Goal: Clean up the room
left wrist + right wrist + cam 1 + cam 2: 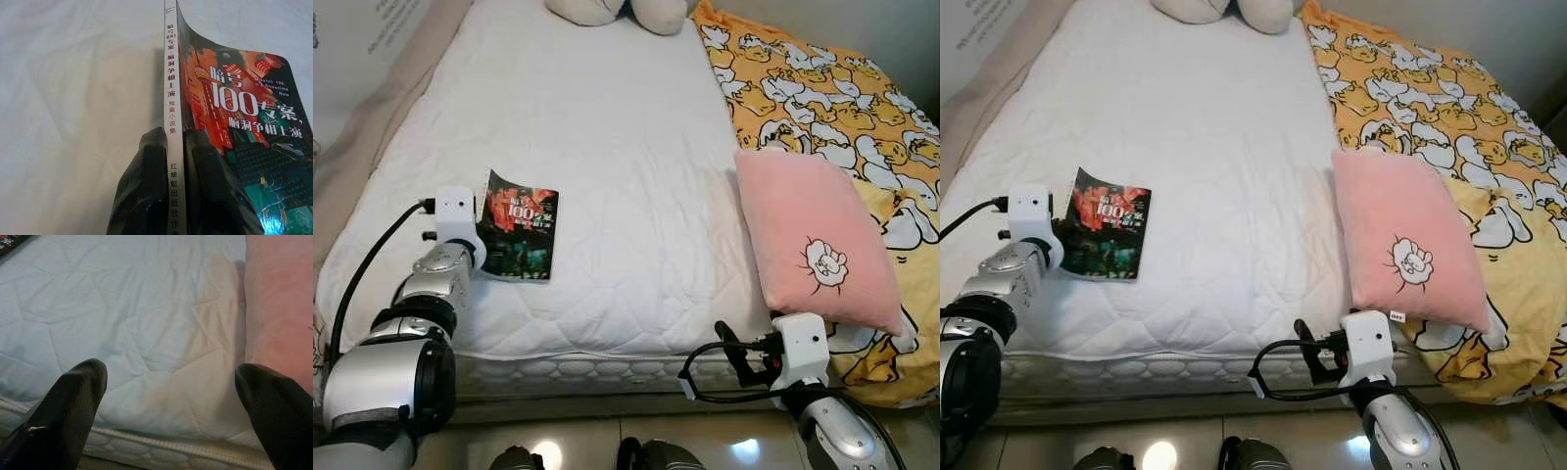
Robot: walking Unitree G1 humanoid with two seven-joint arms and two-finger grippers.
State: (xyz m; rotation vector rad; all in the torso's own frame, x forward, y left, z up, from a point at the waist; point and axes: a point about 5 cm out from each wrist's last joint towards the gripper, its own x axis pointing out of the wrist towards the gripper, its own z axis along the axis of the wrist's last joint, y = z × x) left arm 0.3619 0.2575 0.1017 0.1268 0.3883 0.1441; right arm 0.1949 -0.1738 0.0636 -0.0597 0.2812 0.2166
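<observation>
A paperback book point(521, 227) with a dark red and green cover lies near the front left of the white mattress point(607, 147). My left gripper point(175, 142) is shut on the book's white spine point(172, 88), one black finger on each side. Its wrist point(455, 220) sits at the book's left edge. A pink pillow point(813, 235) with a small white drawing rests at the mattress's right side, partly on the yellow quilt point(832, 98). Low at the bed's front right, my right gripper point(171, 396) is open, its fingers point(73, 401) wide apart and facing the mattress edge and the pillow point(279, 308).
The yellow cartoon-print quilt covers the bed's right side. Two pale plush shapes point(617, 10) lie at the head of the bed. A beige bed frame point(372, 127) runs along the left. Glossy floor tiles point(597, 446) show below the bed's front edge.
</observation>
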